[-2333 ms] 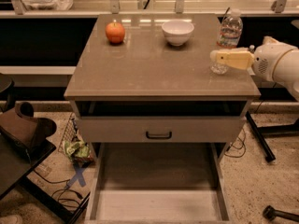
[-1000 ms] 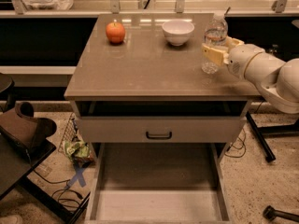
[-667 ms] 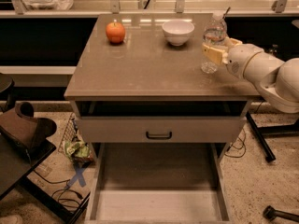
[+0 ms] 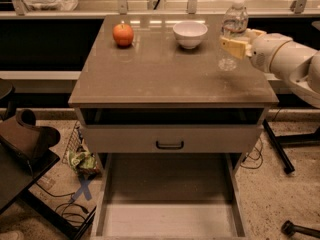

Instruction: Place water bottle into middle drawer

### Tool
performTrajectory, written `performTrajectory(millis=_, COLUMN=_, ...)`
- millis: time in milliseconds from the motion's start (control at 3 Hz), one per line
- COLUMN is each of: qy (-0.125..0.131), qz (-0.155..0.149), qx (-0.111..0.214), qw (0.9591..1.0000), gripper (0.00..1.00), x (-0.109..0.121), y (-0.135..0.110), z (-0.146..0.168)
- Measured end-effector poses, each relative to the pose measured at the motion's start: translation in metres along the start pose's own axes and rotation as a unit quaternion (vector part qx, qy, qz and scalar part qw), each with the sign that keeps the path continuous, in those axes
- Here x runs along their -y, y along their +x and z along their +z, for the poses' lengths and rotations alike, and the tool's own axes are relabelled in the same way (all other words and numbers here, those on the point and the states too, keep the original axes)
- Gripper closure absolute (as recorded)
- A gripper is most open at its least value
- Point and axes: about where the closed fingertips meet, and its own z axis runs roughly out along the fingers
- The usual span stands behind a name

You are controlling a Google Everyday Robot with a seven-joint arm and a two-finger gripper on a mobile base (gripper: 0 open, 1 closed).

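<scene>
Lab, floor cables (image 4: 75,215), gripper (image 4: 235,47) on water bottle (image 4: 234,20)

Orange fruit (image 4: 123,34) and white bowl (image 4: 190,34) well apart on the brown tabletop (image 4: 160,79); grey-fronted drawer (image 4: 210,140) with black handle (image 4: 169,145) below.

End effector (image 4: 234,47) with water bottle (image 4: 235,20) at table (image 4: 165,74) rear-right, bowl (image 4: 190,34) leftward; middle drawer (image 4: 170,186) open below.
</scene>
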Motion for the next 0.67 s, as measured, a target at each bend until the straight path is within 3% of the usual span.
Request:
performTrajectory(millis=333, qy=-0.017, qz=-0.003, qx=-0.001, qw=0.9998, gripper=1.0, x=-0.014, y=-0.028, z=-0.032)
performTrajectory(millis=667, qy=-0.05, qz=0.016, qx=-0.006, qw=0.9986, gripper=1.0, x=-0.036, y=-0.032, z=-0.08)
